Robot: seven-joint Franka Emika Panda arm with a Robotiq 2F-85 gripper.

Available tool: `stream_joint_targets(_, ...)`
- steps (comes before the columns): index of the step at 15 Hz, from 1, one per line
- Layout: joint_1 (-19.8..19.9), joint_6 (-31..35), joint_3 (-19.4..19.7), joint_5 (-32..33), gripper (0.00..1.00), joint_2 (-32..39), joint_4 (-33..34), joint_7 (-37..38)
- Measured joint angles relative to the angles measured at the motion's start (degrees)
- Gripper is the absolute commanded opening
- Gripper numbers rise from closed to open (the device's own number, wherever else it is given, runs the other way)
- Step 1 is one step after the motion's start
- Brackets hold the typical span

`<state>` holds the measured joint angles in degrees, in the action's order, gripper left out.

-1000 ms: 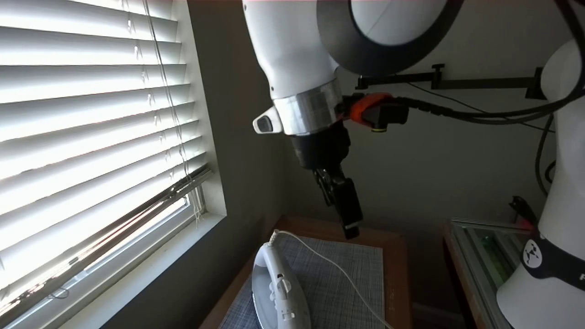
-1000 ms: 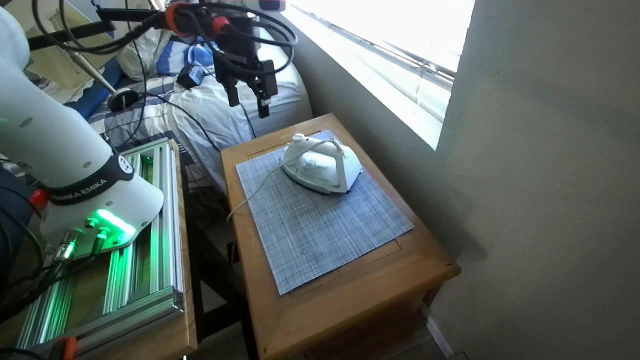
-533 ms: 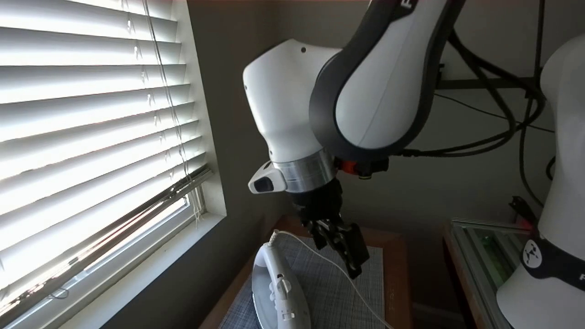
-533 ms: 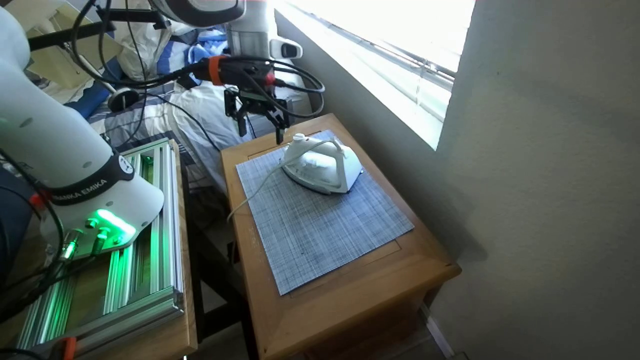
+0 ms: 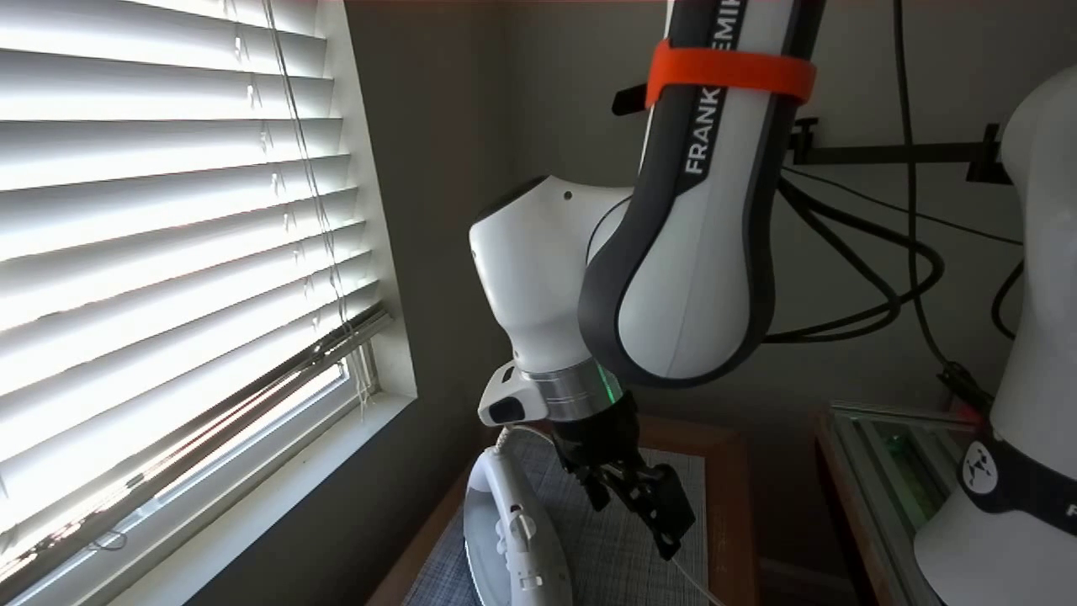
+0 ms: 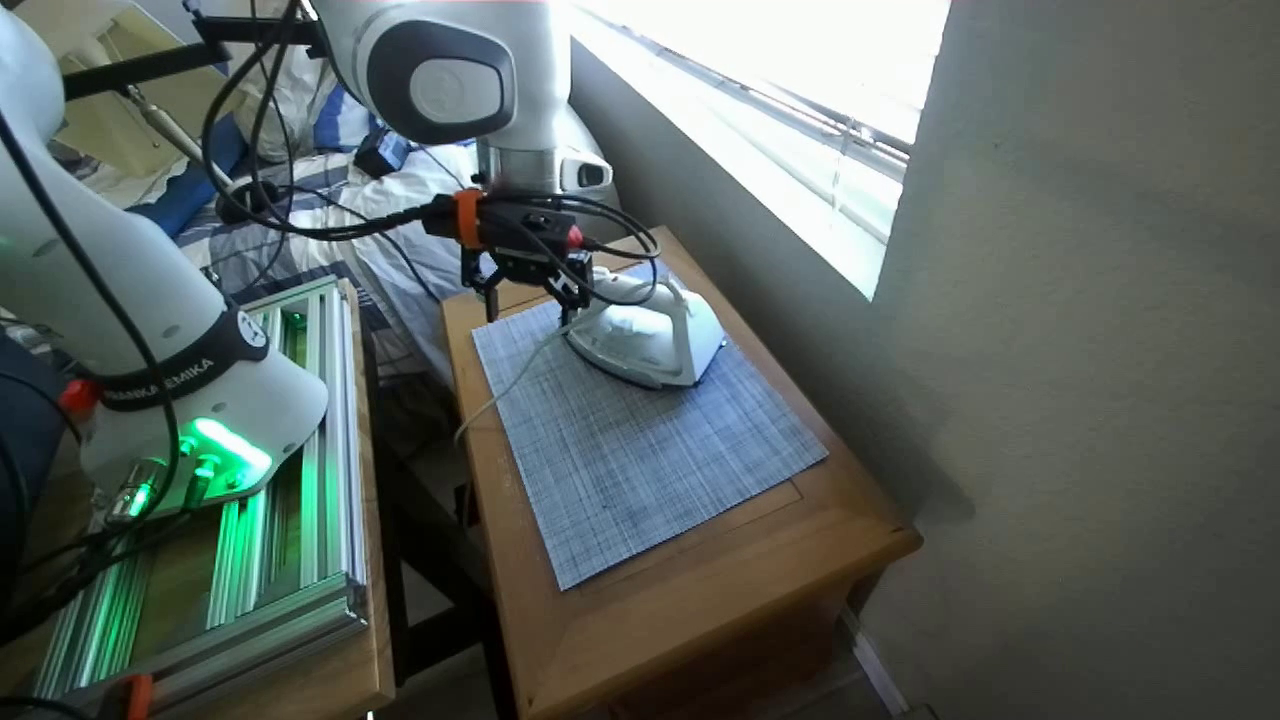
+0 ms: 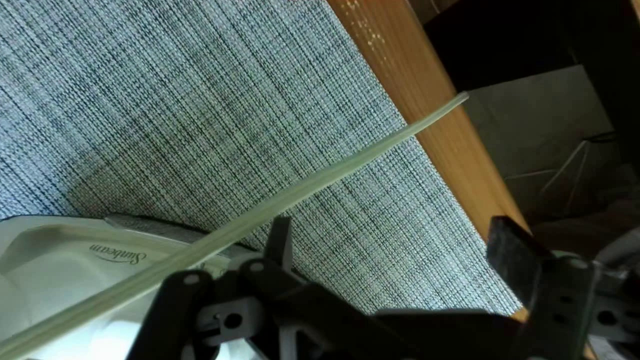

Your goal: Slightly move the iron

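The iron, white with pale grey, stands on the woven mat in both exterior views (image 5: 517, 555) (image 6: 645, 340). In the wrist view the iron (image 7: 75, 265) fills the lower left, partly hidden by a finger. Its thin pale cord (image 7: 310, 186) runs over its top and off across the table edge. My gripper is open and empty low over the mat in both exterior views (image 5: 635, 526) (image 6: 531, 313). In the wrist view the gripper (image 7: 391, 224) spans bare mat, with one finger beside the iron under the cord's line. I cannot tell whether that finger touches iron or cord.
The grey woven mat (image 6: 640, 500) lies on a wooden table (image 6: 690, 620). A wall (image 6: 1050, 350) and blinds (image 5: 168, 210) stand along the iron's side. The robot's base sits on a metal frame (image 6: 335, 430) across a gap. A bed (image 6: 420, 200) lies beyond the table.
My gripper has come down from high above the far end of the table to beside the iron's end. Its fingers stay apart. The iron has not visibly moved.
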<state>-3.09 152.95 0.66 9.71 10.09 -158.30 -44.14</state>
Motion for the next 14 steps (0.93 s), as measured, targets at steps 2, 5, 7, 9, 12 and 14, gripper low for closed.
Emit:
stream_joint_targets(2,0.01,0.00,-0.05,0.00,1.00,0.13,0.09,-0.13)
stream_joint_targets(5,1.92,1.98,-1.86,-2.15,1.00,0.75,0.05,-2.12)
stream_joint_targets(7,5.12,6.77,-4.38,-7.55,1.00,2.60,-0.02,-6.93)
stream_joint_targets(9,9.89,11.45,-8.07,-13.31,1.00,5.14,-0.03,-12.60)
stream_joint_targets(12,18.80,16.55,-14.68,-18.05,1.00,8.84,-0.03,-18.62)
stream_joint_targets(14,25.97,18.77,-19.78,-18.90,0.72,11.14,-0.02,-21.01)
